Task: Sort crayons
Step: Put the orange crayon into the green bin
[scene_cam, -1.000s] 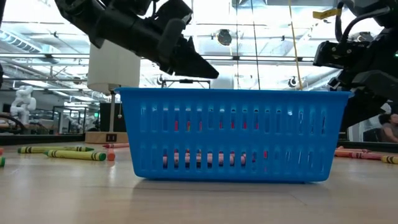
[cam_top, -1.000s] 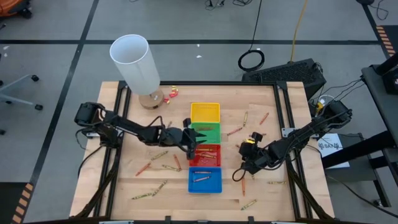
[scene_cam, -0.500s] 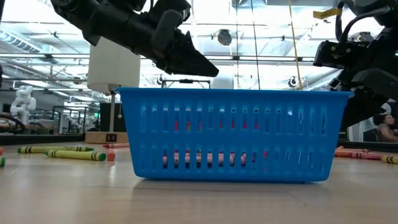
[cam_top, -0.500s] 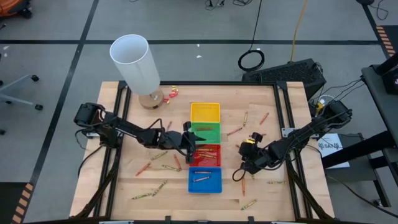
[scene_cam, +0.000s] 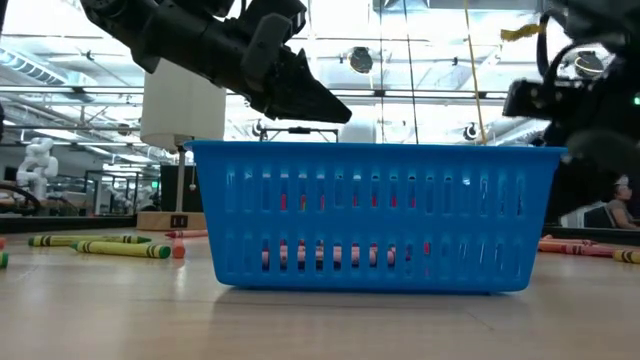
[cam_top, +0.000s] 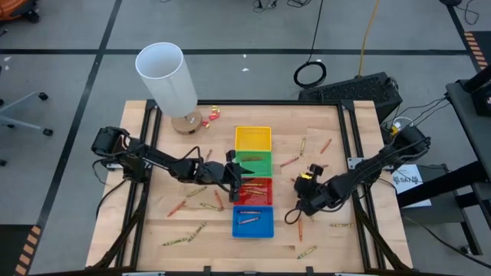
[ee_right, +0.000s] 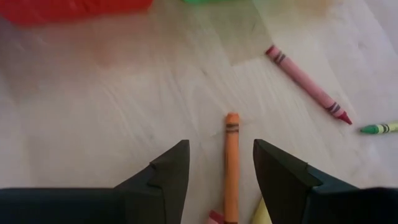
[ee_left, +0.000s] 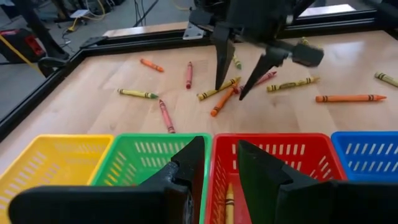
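Observation:
Four trays stand in a column: yellow (cam_top: 253,138), green (cam_top: 253,162), red (cam_top: 255,192), blue (cam_top: 253,222). Crayons lie scattered on the wooden table on both sides of them, and a few lie in the red and blue trays. My left gripper (cam_top: 236,181) hovers over the border of the green and red trays, open by a narrow gap (ee_left: 221,163) with nothing between its fingers. My right gripper (cam_top: 295,213) is open and points down to the right of the trays. Its fingers stand on either side of an orange crayon (ee_right: 231,165) without touching it.
A tall white cylinder (cam_top: 169,77) stands at the table's far left. A pink crayon (ee_right: 308,84) and a green one (ee_right: 379,129) lie beyond the orange one. More crayons lie left of the trays (cam_top: 196,192) and near the front edge (cam_top: 184,239), (cam_top: 307,251).

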You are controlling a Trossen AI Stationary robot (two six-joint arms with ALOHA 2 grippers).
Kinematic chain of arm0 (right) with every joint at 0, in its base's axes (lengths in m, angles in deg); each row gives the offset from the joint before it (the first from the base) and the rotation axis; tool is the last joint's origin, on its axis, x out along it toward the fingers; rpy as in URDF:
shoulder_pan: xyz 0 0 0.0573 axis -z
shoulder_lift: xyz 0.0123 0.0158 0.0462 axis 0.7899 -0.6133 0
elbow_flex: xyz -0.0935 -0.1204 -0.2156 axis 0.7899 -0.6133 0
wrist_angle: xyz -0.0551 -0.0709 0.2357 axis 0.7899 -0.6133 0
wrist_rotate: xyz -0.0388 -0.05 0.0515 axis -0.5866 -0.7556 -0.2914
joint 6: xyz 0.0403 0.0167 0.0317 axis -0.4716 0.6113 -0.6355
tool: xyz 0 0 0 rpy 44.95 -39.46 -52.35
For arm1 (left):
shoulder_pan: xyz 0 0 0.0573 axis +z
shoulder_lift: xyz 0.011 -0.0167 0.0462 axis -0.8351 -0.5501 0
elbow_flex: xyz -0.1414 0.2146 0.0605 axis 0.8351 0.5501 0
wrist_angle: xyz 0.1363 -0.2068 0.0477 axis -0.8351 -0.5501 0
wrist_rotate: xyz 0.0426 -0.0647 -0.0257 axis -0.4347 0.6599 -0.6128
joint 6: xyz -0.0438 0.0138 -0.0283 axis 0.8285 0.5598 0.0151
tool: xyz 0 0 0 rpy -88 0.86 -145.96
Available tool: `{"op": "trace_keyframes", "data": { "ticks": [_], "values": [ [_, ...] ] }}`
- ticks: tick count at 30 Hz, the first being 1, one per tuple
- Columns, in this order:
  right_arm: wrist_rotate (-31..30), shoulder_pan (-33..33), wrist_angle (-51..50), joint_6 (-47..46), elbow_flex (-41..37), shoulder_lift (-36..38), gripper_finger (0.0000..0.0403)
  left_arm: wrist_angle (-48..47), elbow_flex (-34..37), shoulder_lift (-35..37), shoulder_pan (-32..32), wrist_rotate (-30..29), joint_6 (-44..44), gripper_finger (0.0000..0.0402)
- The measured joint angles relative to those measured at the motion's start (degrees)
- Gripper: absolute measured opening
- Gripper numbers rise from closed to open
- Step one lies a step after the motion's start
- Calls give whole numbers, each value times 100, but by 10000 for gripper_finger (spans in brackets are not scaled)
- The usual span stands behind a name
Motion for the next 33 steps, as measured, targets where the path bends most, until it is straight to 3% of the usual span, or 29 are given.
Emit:
{"op": "trace_keyframes", "data": {
  "ticks": [10, 17, 28, 33],
  "values": [
    [184, 189, 43, -297, 24, -689, 155, 25, 0, 0, 0, 0, 0, 96],
    [520, 356, 96, -430, 15, -673, 108, 23, 0, -2, 0, 0, 7, 96],
    [657, 476, 178, 148, 4, -684, 13, 5, 0, -2, 0, 2, 7, 96],
    [608, 476, 440, 438, 4, -681, 8, 1, 0, -2, 0, 2, 11, 96]
  ]
}}
